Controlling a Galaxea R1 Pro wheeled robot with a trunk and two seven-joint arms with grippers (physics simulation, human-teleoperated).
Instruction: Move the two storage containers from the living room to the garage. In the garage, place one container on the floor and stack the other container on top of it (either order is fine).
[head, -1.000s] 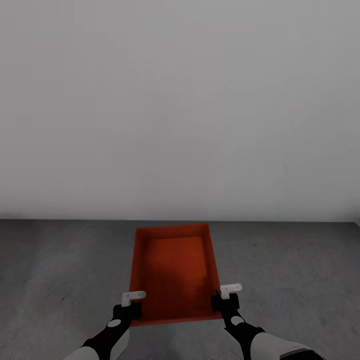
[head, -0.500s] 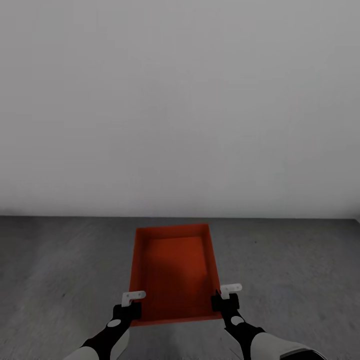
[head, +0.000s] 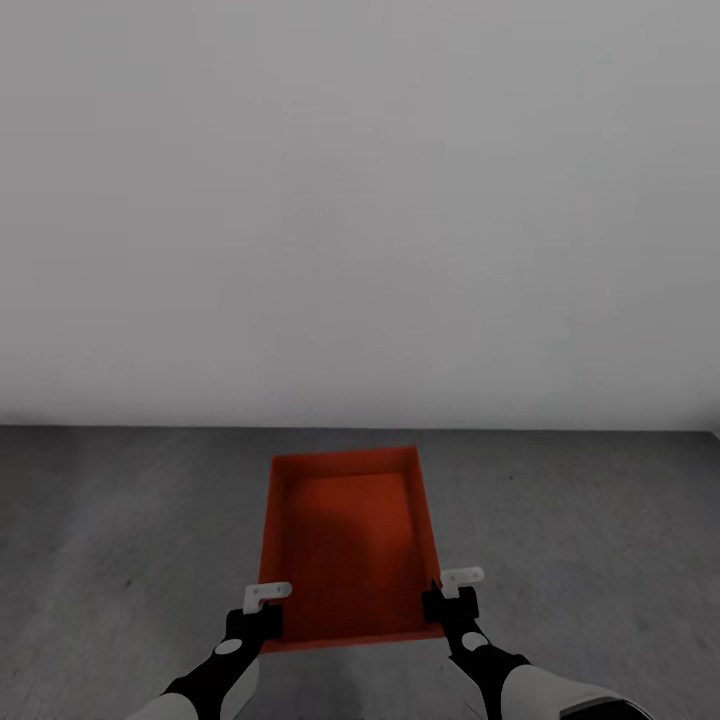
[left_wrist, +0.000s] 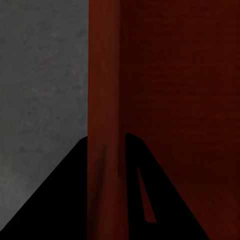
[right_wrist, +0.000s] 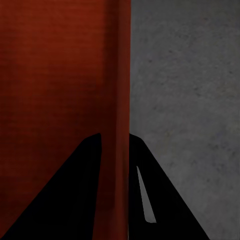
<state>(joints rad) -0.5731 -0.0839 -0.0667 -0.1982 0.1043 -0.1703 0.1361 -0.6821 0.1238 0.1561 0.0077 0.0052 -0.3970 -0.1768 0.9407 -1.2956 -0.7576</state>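
Observation:
One orange-red storage container (head: 345, 540), open at the top and empty, is held out in front of me above the dark grey concrete floor (head: 130, 560) of the garage. My left gripper (head: 262, 612) is shut on its left wall near the front corner. My right gripper (head: 442, 598) is shut on its right wall. In the left wrist view the container wall (left_wrist: 105, 100) runs between the two black fingers (left_wrist: 60, 200). The right wrist view has the other wall (right_wrist: 117, 100) pinched between its fingers (right_wrist: 165, 200), with concrete floor (right_wrist: 190, 90) beside it.
A plain white wall (head: 360, 200) stands straight ahead and meets the floor a short way beyond the container's far end. Bare concrete spreads to the left and to the right (head: 600, 560) of the container.
The line where wall meets floor has crept slightly upward in the head view, so the camera has shifted. Both grippers and the container keep the same place relative to me.

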